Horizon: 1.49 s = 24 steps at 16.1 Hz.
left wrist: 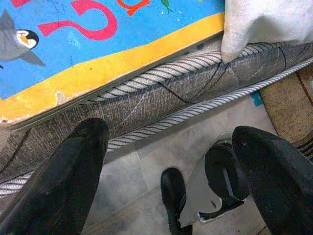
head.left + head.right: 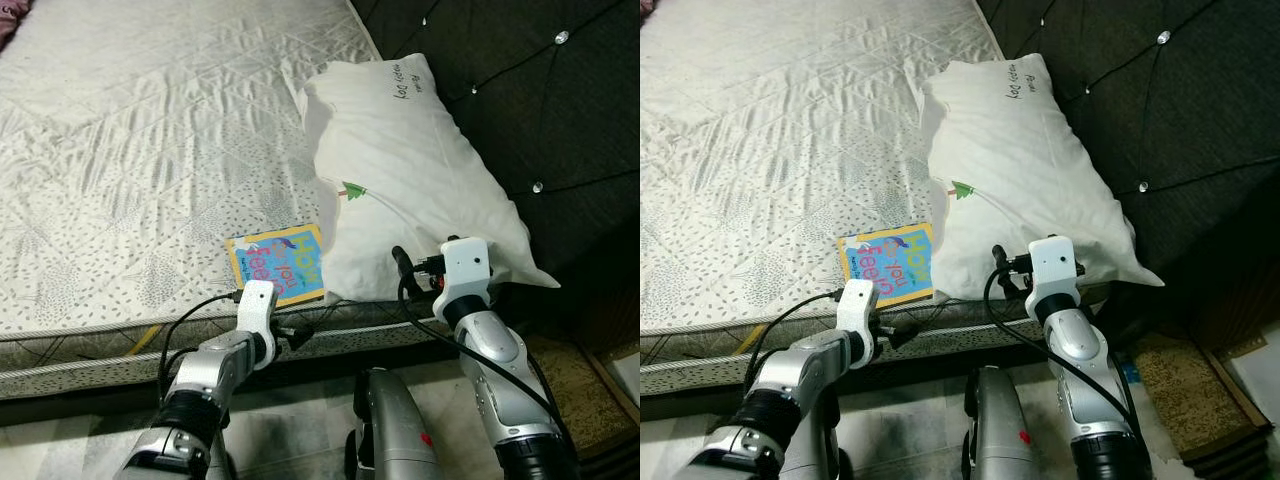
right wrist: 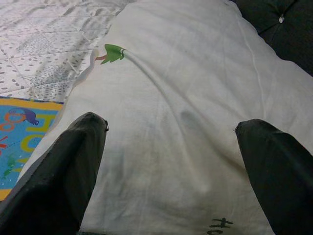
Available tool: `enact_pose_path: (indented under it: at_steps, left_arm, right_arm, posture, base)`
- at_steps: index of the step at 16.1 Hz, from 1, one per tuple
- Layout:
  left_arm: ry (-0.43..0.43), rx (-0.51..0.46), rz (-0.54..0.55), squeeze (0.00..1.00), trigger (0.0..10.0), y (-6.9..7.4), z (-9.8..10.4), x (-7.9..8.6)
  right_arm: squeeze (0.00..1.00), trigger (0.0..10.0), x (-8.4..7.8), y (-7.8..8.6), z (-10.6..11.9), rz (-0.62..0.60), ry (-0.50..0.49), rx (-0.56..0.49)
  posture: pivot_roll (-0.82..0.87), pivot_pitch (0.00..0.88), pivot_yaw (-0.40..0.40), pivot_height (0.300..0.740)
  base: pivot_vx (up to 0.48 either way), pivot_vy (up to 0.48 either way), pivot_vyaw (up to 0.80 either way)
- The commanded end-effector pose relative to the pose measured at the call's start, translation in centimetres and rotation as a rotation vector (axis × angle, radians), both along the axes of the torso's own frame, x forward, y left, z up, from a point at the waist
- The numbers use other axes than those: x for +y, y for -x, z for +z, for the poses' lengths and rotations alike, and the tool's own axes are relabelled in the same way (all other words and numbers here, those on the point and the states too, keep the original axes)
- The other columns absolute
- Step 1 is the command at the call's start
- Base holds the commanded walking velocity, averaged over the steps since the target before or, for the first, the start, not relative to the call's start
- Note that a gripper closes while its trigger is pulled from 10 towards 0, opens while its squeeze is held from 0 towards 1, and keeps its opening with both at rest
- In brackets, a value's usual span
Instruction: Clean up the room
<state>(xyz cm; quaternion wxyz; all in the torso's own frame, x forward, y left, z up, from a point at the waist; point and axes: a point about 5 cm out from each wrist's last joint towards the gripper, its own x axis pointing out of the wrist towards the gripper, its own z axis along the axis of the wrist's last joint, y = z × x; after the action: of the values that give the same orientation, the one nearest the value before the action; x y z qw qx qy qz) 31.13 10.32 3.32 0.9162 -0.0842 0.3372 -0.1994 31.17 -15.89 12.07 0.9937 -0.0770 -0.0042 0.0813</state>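
Note:
A children's book (image 2: 277, 264) with a blue cover and yellow border lies flat at the near edge of the mattress (image 2: 150, 150). Its right side is tucked under a large white pillow (image 2: 410, 170), which leans toward the headboard. My left gripper (image 2: 295, 335) is open, just below and in front of the book at the mattress's roped edge (image 1: 161, 73); the book's cover (image 1: 98, 39) is close ahead of it. My right gripper (image 2: 403, 268) is open at the pillow's near edge, its fingers spread wide before the pillow's face (image 3: 186, 112), holding nothing.
A dark tufted headboard (image 2: 520, 90) rises on the right. A brown rug (image 2: 585, 390) lies on the tiled floor beside the bed. A pink cloth (image 2: 8, 25) shows at the mattress's far left. A yellow strip (image 2: 145, 340) pokes out at the mattress edge.

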Motion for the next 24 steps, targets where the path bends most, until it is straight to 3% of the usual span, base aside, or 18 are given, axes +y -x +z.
enact_pose_path:
  at_steps: [1, 6, 8, 14, 19, 24]
  left_arm:
    - [-0.003, -0.006, 0.018, 1.0, 10.0, -0.1, -0.1, 0.0]
    - [-0.023, -0.047, 0.073, 1.0, 10.0, -1.3, 0.6, 1.5]
    - [-0.036, -0.068, 0.121, 1.0, 10.0, -1.9, 0.9, 2.8]
    - [-0.067, -0.078, 0.188, 1.0, 10.0, -2.3, 1.1, 5.3]
    - [-0.077, -0.081, 0.208, 1.0, 10.0, -2.3, 1.1, 6.0]
    - [-0.047, -0.076, 0.123, 1.0, 10.0, -2.0, 0.9, 3.6]
  right_arm:
    - [0.0, 10.0, -0.4, 0.0, -0.2, -0.012, -0.001, 0.008]
    - [0.0, 10.0, -0.2, 0.2, -0.4, -0.006, 0.002, 0.012]
    - [0.0, 10.0, -0.5, 0.0, -0.3, -0.012, 0.004, 0.011]
    - [0.0, 10.0, -0.4, -0.1, -0.4, -0.003, 0.008, 0.012]
    - [0.0, 10.0, -0.4, -0.2, -0.4, -0.003, 0.011, 0.012]
    - [0.0, 10.0, -0.2, -0.1, -0.5, 0.001, 0.004, 0.012]
  posture:
    - [-0.07, 0.15, -0.059, 0.575]
    - [-0.07, 0.15, -0.059, 0.575]
    - [-0.07, 0.146, -0.059, 0.575]
    - [-0.07, 0.143, -0.065, 0.575]
    - [-0.07, 0.14, -0.069, 0.575]
    - [-0.07, 0.141, -0.066, 0.575]
  base:
    - [0.0, 0.0, 0.0]
    - [0.0, 0.0, 0.0]
    - [0.0, 0.0, 0.0]
    - [0.0, 0.0, 0.0]
    - [0.0, 0.0, 0.0]
    - [0.0, 0.0, 0.0]
